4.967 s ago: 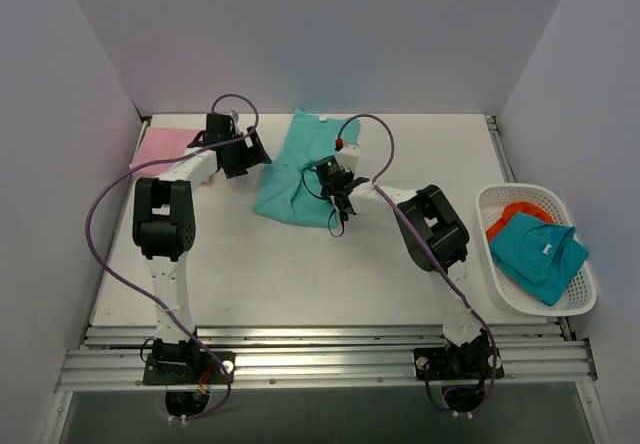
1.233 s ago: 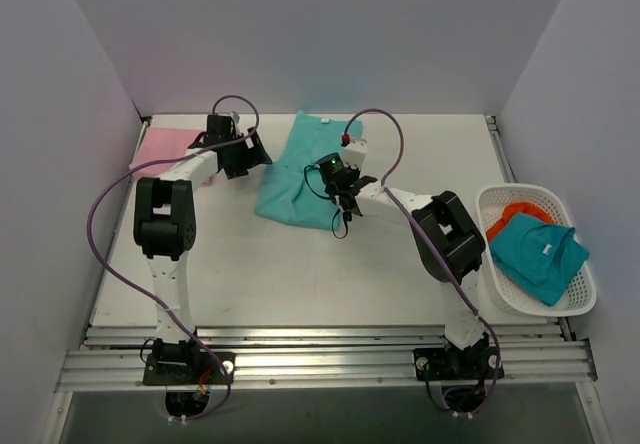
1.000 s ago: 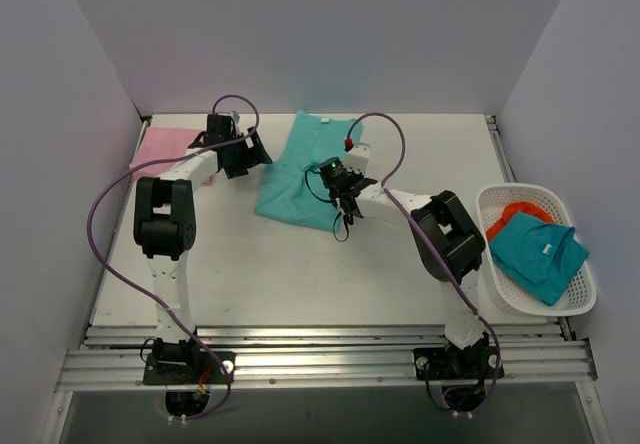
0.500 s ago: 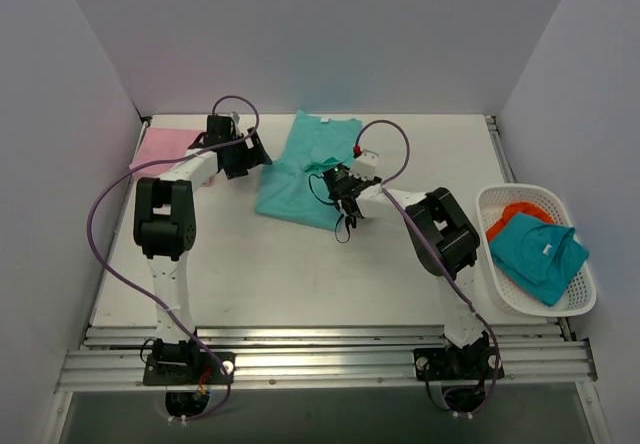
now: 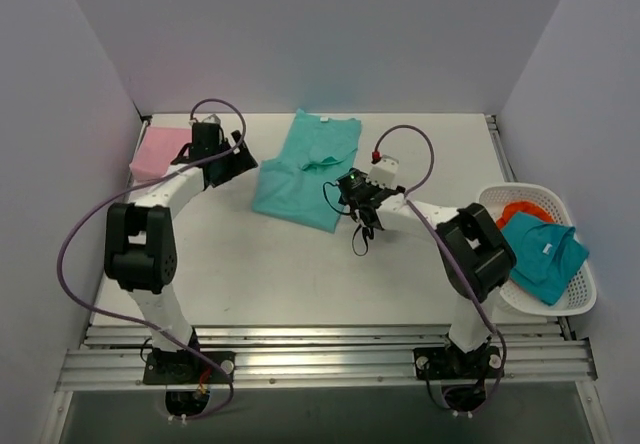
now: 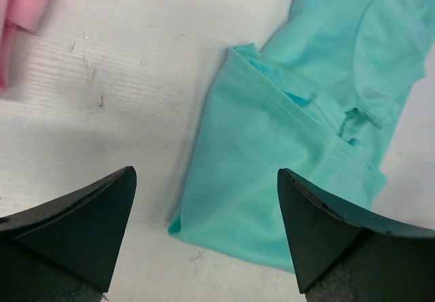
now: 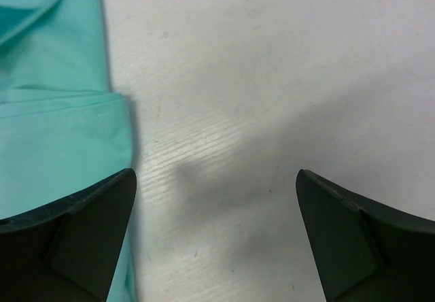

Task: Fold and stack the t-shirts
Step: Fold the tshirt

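Note:
The turquoise t-shirt (image 5: pixel 303 169) lies partly folded at the back middle of the table, one side turned in over its body. The pink t-shirt (image 5: pixel 159 152) lies folded at the back left. My left gripper (image 5: pixel 240 158) hovers open between the two, just left of the turquoise shirt (image 6: pixel 285 145), which shows between its fingers; a corner of the pink shirt (image 6: pixel 20 9) shows at upper left. My right gripper (image 5: pixel 352 192) is open just off the turquoise shirt's right edge (image 7: pixel 54 111), over bare table, holding nothing.
A white basket (image 5: pixel 500 196) stands at the right edge, holding a teal shirt (image 5: pixel 540 254) and an orange garment (image 5: pixel 515 211). Grey walls close in the back and both sides. Purple cables loop from both arms.
My right gripper has opened, let go of the turquoise shirt and drawn right, off its edge. My left arm has swung left, away from the shirt, still open.

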Controlling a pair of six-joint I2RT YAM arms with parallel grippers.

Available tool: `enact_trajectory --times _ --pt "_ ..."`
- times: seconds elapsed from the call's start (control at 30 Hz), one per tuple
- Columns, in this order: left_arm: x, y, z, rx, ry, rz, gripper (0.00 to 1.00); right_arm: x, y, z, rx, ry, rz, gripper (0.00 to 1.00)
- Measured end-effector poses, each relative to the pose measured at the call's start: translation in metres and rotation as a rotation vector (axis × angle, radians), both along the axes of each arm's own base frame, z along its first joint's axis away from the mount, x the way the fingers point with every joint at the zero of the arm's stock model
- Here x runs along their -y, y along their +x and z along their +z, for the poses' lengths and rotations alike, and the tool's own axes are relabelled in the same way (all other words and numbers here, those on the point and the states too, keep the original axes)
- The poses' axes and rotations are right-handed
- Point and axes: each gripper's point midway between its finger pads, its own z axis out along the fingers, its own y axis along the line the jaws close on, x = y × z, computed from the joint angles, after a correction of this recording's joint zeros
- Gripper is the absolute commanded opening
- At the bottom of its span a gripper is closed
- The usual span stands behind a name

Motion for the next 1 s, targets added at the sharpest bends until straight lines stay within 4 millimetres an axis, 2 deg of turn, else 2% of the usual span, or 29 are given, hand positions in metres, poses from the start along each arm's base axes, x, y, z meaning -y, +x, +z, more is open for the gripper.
enact_trajectory --times 0.1,0.2,0.27,0.33,0.5,0.6,0.67,0.83,1.0 --pt "-0.007 -0.018 0.026 0.062 0.000 0.045 0.94 0.002 -0.013 0.030 0.061 0.043 -0.001 1.00" --pt "-0.011 -0.043 0.030 0.085 0.004 0.077 0.94 -0.011 -0.032 0.052 0.117 0.101 0.037 0.99" --pt "-0.009 -0.059 0.020 0.069 0.004 0.088 0.94 -0.024 -0.042 0.057 0.138 0.139 0.072 0.99" --pt "-0.003 -0.077 0.002 0.042 -0.002 0.091 0.94 -0.040 -0.050 0.053 0.143 0.183 0.118 0.98" --pt "0.021 -0.116 -0.050 -0.055 -0.014 0.065 0.94 -0.076 -0.060 0.019 0.095 0.283 0.228 0.98" --pt "0.031 -0.116 -0.057 -0.051 -0.045 0.063 0.94 -0.095 -0.059 -0.003 0.067 0.338 0.270 0.97" --pt "0.032 -0.111 -0.055 -0.028 -0.069 0.076 0.94 -0.102 -0.058 -0.014 0.058 0.356 0.286 0.97" --pt "0.035 -0.100 -0.046 0.028 -0.106 0.101 0.94 -0.126 -0.044 -0.010 0.111 0.437 0.313 0.96" --pt "0.036 -0.094 -0.044 0.052 -0.120 0.111 0.94 -0.140 -0.033 -0.009 0.140 0.483 0.322 0.89"
